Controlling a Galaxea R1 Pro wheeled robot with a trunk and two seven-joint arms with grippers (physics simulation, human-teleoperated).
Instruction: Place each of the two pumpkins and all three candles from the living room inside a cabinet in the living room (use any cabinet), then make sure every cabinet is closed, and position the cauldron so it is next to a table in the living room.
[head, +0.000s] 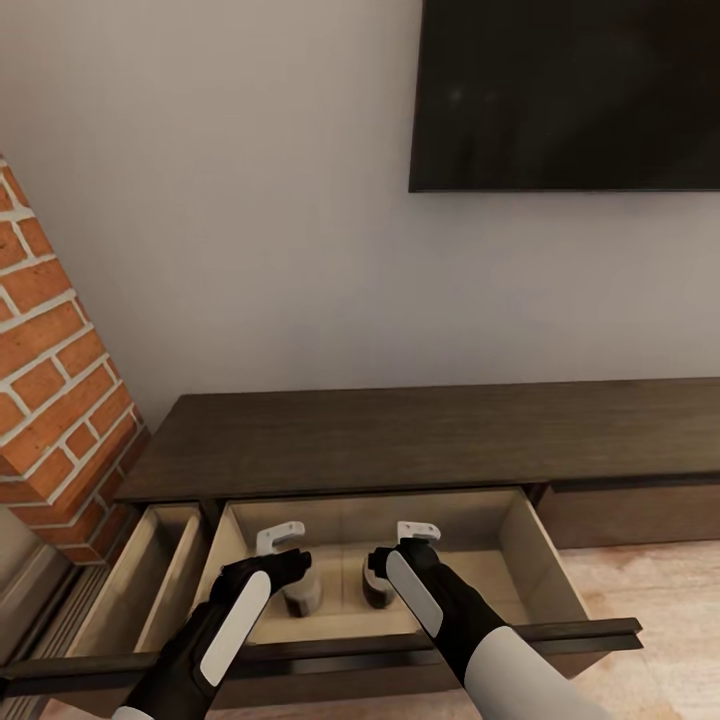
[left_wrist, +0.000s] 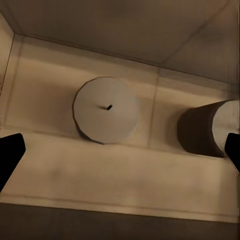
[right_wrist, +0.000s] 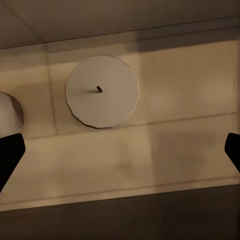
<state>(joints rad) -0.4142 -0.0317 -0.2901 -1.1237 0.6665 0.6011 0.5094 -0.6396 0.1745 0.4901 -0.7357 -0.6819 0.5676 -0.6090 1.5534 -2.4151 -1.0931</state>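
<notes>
Cabinet (head: 420, 440) is running along the wall under a dark screen (head: 565, 95), brick column (head: 55, 390) at its left end; its middle drawer (head: 545, 560) is standing pulled out, pale inside. Both arms are reaching forward and down over the drawer front, wrists angled downward. Left claw (head: 282, 545) is hanging open above one white candle (left_wrist: 106, 110); right claw (head: 415, 535) is hanging open above the second candle (right_wrist: 102, 91). Both candles are standing upright on the drawer floor, near each other, not touching.
</notes>
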